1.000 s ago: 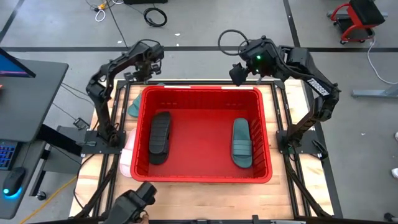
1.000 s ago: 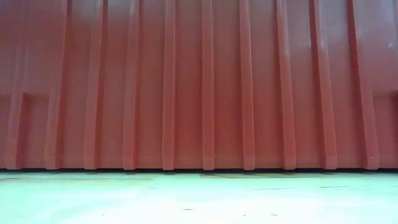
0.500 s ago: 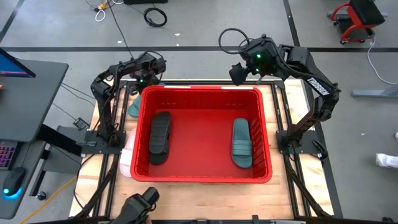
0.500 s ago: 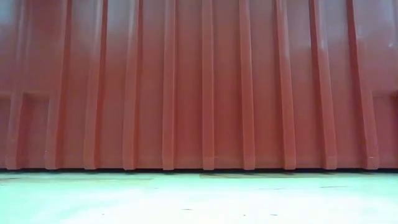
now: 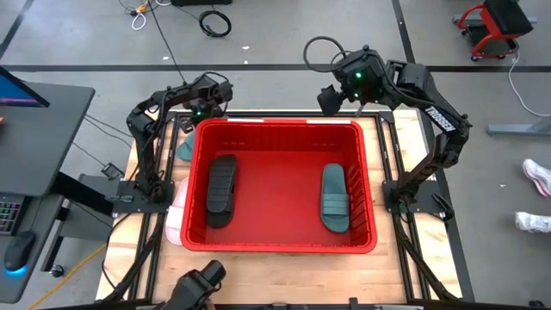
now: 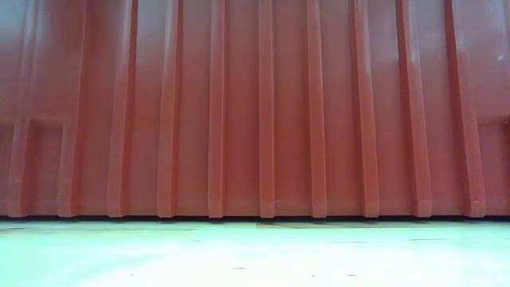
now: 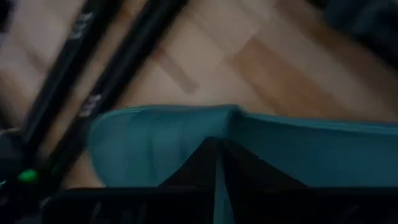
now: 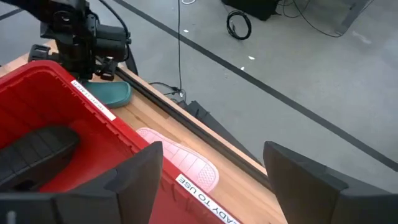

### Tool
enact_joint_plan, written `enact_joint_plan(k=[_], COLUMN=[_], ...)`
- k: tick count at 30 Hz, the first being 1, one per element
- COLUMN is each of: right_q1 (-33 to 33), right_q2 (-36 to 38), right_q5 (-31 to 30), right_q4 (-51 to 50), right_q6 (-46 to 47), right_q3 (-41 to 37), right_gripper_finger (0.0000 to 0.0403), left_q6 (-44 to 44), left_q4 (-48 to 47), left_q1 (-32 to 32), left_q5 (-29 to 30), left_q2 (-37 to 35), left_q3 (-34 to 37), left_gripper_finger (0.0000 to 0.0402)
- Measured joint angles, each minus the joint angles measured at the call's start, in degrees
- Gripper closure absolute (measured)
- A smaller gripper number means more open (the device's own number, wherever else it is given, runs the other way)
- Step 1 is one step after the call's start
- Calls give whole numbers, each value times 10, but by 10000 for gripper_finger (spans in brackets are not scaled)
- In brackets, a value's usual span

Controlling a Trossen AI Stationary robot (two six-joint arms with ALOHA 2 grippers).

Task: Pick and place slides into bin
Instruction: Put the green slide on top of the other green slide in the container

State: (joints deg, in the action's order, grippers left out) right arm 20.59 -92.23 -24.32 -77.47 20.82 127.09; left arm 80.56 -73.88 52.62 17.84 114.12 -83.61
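A dark teal slide (image 5: pixel 184 148) lies on the wooden table outside the red bin's (image 5: pixel 284 127) far left corner. My left gripper (image 5: pixel 205 110) stands over it, pointing steeply down, its fingers closed together on it (image 7: pixel 216 152). In the right wrist view this slide (image 8: pixel 111 93) shows under the left gripper (image 8: pixel 93 70). A black slide (image 5: pixel 221 189) and another teal slide (image 5: pixel 335 198) lie flat on the bin's floor. A pale pink slide (image 5: pixel 175 211) lies on the table beside the bin's left wall. My right gripper (image 5: pixel 330 102) hangs open above the bin's far right corner. My left gripper has its two fingertips together on the teal slide's upper surface (image 7: pixel 214 134), a thin teal strip showing between them. The fingers come from above, slanting down. Which part of the slide they have, I cannot tell. The slide lies on the table.
The bin's ribbed wall (image 6: pixel 263 112) fills the low view. Black frame rails (image 7: pixel 118 68) run along the table's edge close to the teal slide. A person's shoes (image 5: pixel 534 176) show on the floor far right of the table.
My left gripper has come down onto the teal slide at the bin's far left corner, then kept nearly still. A person's feet have come into the high view at the right edge.
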Motion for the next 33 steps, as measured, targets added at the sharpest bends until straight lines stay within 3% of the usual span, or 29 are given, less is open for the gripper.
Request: enact_joint_plan(k=[5, 13, 21, 24, 28, 33], right_q1=[13, 22, 31, 40, 62, 79], right_q2=[0, 0, 0, -5, -15, -29], right_q5=[0, 0, 25, 35, 84, 118], right_q4=[19, 32, 34, 33, 29, 28], right_q6=[-3, -15, -36, -56, -80, -102], right_q3=[0, 0, 0, 0, 0, 0], right_gripper_finger=[117, 117, 117, 117, 117, 117], left_q6=[-5, -140, -157, -169, -259, -222], left_q4=[15, 31, 40, 45, 61, 52], left_q1=[-15, -18, -18, -16, -5, -1], left_q5=[27, 147, 132, 132, 121, 71], left_q2=[0, 0, 0, 0, 0, 0], left_q3=[0, 0, 0, 0, 0, 0], left_gripper_finger=[376, 385, 369, 351, 303, 230])
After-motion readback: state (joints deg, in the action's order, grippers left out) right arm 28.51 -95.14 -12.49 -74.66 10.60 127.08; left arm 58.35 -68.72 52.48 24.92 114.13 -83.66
